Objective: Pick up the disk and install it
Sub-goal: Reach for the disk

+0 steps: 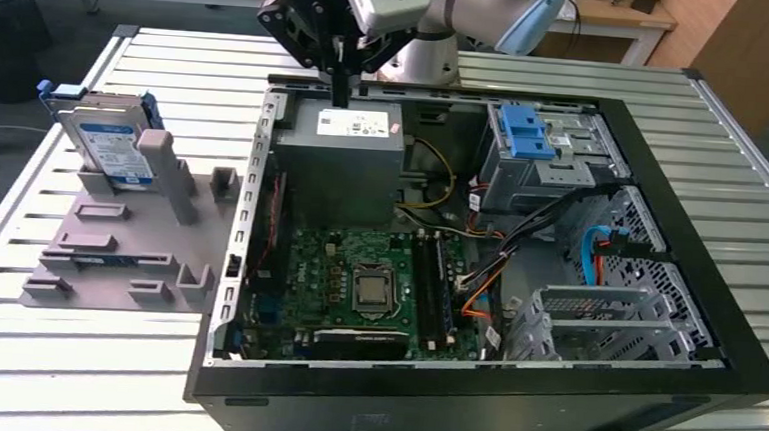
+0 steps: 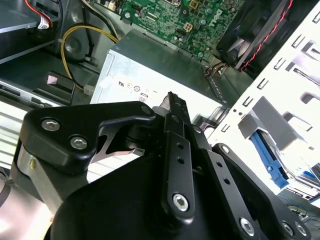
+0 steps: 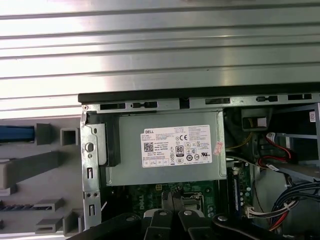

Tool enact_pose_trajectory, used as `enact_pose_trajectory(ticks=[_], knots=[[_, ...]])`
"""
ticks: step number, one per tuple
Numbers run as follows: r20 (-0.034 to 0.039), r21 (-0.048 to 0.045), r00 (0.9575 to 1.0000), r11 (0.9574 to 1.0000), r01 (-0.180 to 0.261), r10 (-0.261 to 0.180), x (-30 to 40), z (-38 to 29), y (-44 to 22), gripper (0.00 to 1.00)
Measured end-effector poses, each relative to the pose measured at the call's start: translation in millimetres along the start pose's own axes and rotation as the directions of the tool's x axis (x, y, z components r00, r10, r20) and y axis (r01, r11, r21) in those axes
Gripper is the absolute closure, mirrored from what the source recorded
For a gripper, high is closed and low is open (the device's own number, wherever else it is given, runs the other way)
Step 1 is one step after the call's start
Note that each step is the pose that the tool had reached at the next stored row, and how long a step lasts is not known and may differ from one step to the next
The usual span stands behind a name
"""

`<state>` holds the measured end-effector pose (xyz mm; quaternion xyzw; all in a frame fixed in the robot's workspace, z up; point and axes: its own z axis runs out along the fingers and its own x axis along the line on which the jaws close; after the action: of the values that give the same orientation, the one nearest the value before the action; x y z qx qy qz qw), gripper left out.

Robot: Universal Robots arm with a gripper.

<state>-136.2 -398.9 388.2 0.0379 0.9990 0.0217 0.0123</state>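
Overhead, the claw (image 1: pixel 341 99) hangs pointing straight down over the grey box (image 1: pixel 340 168), closed and empty, well apart from the disk (image 1: pixel 105 145).

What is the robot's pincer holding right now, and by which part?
Nothing. The pincer hangs shut over the computer case; the disk stands in its grey holder.

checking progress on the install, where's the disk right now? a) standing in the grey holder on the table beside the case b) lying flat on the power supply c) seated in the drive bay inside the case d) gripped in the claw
a: the disk stands upright in the grey holder at the exterior view's left, outside the computer case, while the claw hangs over the power supply.
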Motion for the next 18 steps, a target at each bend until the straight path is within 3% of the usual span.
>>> enact_pose_trajectory(ticks=[18], knots=[[-0.0001,0.0,1.0,1.0,0.0,0.0,4.0,1.3,-0.3,0.89]])
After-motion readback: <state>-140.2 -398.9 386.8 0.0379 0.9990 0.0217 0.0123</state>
